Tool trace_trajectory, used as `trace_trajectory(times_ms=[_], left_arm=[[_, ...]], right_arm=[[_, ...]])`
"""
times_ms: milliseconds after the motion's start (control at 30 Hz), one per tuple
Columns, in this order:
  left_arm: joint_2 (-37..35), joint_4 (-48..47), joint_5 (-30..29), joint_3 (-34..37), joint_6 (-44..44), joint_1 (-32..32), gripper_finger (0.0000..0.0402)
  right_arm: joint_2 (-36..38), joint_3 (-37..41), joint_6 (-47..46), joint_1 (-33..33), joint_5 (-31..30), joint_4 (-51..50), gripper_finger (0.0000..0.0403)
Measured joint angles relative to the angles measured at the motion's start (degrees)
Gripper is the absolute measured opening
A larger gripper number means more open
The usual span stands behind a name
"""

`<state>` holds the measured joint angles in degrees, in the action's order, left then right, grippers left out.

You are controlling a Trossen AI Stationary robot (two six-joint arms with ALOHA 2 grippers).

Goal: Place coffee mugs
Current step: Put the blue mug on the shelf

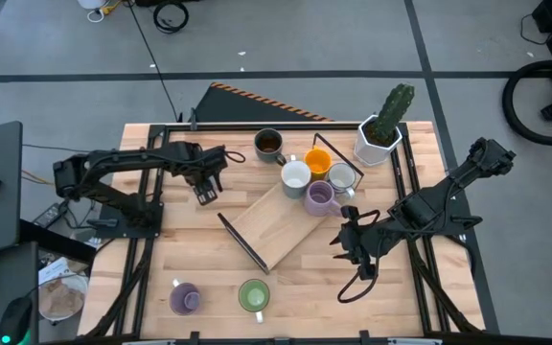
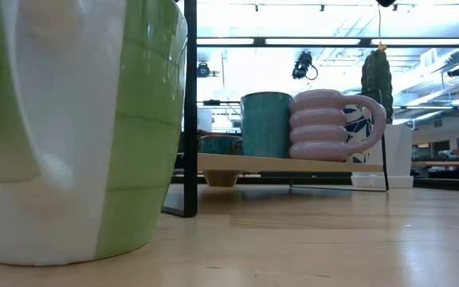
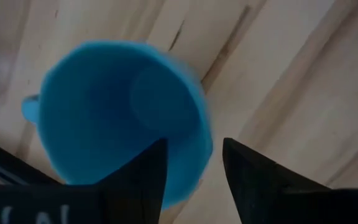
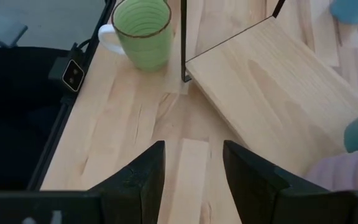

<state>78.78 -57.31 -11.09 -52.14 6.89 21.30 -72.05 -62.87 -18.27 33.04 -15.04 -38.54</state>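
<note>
Hard against the lens at the level of the worktop (image 2: 333,239), green mug (image 2: 78,127), green and white down its side; beyond it, on the raised wooden shelf (image 2: 293,163), teal-sided mug (image 2: 265,123) touching ribbed purple mug (image 2: 325,123); no claw in sight there.

From above: left claw (image 1: 207,190) hanging over the worktop just off the shelf's end, hiding whatever sits beneath it; right claw (image 1: 353,251) waiting at the shelf's other side; second purple mug (image 1: 184,297) and the green one well apart from both.

Past the left claw (image 3: 194,146): blue mug (image 3: 117,112) directly below, mouth up; fingers spread and astride its wall, one inside the rim, one outside; handle across the mouth from the claw; cannot tell whether either finger touches it. Probably glazed ceramic: stiff, slick, chippable, light enough for a rim pinch; best squeezed firmly on the wall, clear of the handle, and set down gently.

Past the right claw (image 4: 193,149): fingers apart, nothing between them; green mug ahead, beside the shelf's corner.
</note>
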Motion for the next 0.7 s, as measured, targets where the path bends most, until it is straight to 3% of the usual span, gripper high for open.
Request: trace_trajectory(times_ms=[333, 700], left_arm=[[0.02, 6.16, 3.08, 4.68, -0.08, 2.49, 0.0150], [0.02, 6.98, 6.41, 4.68, 1.92, 2.53, 0.0038]], right_arm=[[0.00, 0.00, -0.17, 0.00, 0.21, 0.39, 0.0167], [0.00, 0.00, -1.61, 0.02, 1.53, 0.11, 0.0168]])
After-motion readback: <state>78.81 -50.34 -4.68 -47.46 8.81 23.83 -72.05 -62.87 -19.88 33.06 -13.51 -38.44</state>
